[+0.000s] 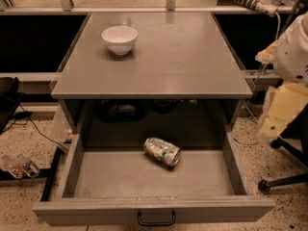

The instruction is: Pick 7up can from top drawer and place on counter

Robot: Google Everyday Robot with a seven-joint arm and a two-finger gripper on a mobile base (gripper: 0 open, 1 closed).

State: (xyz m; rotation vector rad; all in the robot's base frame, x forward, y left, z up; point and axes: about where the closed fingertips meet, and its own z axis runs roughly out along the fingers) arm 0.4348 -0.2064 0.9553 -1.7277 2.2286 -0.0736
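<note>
The 7up can [162, 151], silvery with green markings and dented, lies on its side in the open top drawer [144, 177], right of the middle toward the back. The drawer is pulled fully out, with its black handle [156, 219] at the front. The grey counter [168, 57] is above it. My arm is at the right edge of the view, and my gripper [275, 121] hangs there beside the cabinet, well to the right of the drawer and above the floor, away from the can.
A white bowl [119, 39] stands on the counter's back left. Dark objects sit in the shadowed space behind the drawer [120, 110]. A chair base [284, 182] stands on the terrazzo floor at the right; cables and a small clear item [19, 166] lie at the left.
</note>
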